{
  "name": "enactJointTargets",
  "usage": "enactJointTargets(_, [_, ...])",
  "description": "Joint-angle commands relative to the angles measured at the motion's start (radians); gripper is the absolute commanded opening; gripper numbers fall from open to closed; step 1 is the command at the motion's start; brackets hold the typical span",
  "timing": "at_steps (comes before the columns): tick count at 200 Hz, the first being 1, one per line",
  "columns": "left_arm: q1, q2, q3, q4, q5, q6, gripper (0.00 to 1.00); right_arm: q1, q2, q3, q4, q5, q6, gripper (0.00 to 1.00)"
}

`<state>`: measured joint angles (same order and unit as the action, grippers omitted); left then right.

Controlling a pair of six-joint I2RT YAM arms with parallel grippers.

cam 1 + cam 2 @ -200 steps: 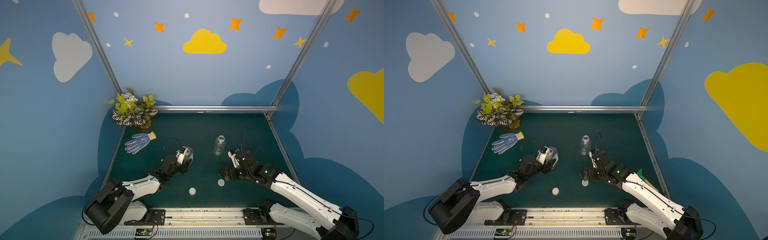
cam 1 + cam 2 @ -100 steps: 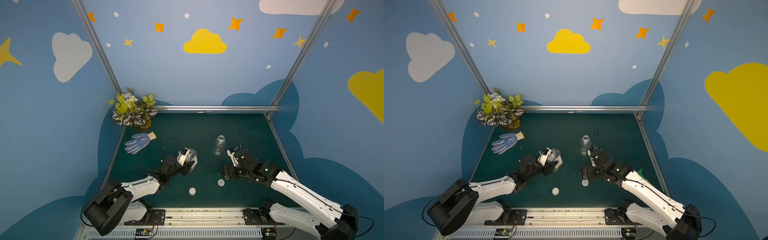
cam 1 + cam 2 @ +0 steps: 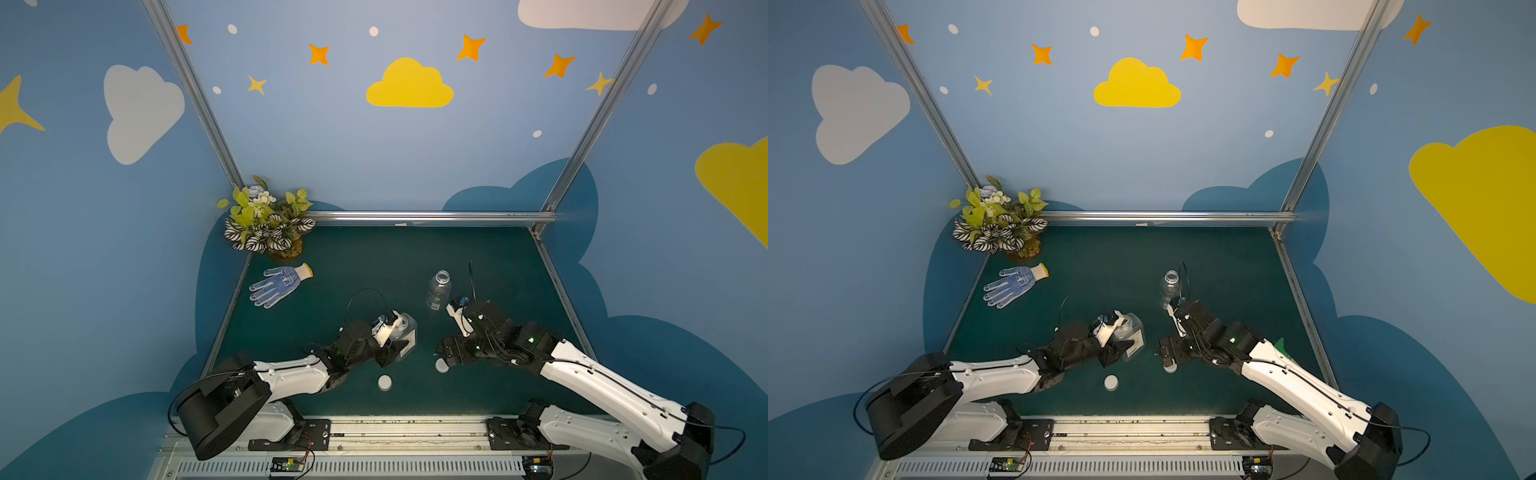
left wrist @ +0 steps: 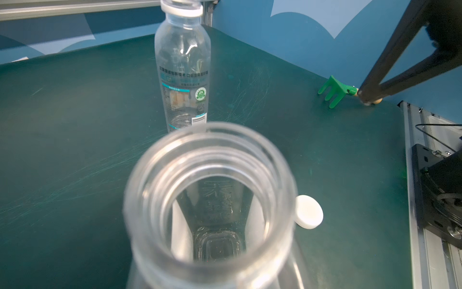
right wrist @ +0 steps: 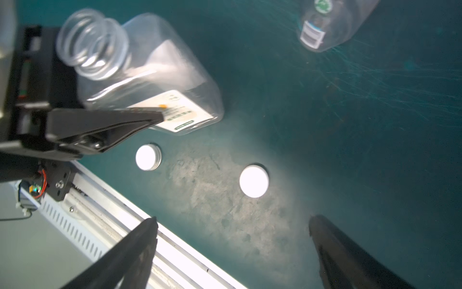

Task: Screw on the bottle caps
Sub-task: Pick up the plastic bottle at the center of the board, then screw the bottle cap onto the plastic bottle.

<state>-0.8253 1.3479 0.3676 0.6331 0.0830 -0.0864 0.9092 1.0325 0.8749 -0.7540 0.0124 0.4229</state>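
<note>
Right wrist view: two white caps lie flat on the green tabletop [image 5: 375,150], neither yet on a bottle. The nearer cap [image 5: 254,181] sits just ahead of the right gripper [image 5: 232,222], whose fingers are spread wide above the surface and touch nothing. The second cap [image 5: 148,157] lies apart from it, close to the tabletop's front edge and just beside the rectangular bottle [image 5: 155,75].

That bottle, clear with a white label, is open-mouthed and tilted. The left gripper [image 3: 397,345] pinches it across its flat sides, and the left wrist view looks straight down its threaded neck. Whether its base touches the tabletop I cannot tell. The round bottle [image 3: 438,291] stands upright and uncapped farther back, apart from both grippers.

The step in hand looks like the right arm's pickup of the nearer cap. To do it well, the gripper should come over the cap until the fingers straddle it evenly. It should then descend straight and close on the rim, so the cap is held level and not cocked. The two caps may differ in width, so it is worth matching the cap to the wide neck before lifting. The left arm should hold the bottle steady with its mouth reachable.

A glove [image 3: 280,286] and a plant [image 3: 266,224] sit at the far left, out of the way.
</note>
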Motion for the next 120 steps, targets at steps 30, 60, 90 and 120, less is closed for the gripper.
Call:
enactJointTargets(30, [-0.023, 0.053, 0.025, -0.030, -0.009, 0.013, 0.57, 0.220, 0.102, 0.058, 0.004, 0.140, 0.006, 0.98])
enactJointTargets(60, [-0.025, 0.047, 0.024, -0.036, -0.010, 0.011, 0.67, 0.348, 0.153, 0.067, 0.064, 0.209, 0.008, 0.98])
enactJointTargets(90, [-0.025, 0.028, 0.012, -0.037, -0.014, 0.014, 0.73, 0.455, 0.193, 0.083, 0.114, 0.259, 0.001, 0.98])
enactJointTargets(120, [-0.026, 0.031, 0.006, -0.028, -0.025, 0.015, 0.70, 0.539, 0.225, 0.071, 0.191, 0.304, 0.003, 0.98])
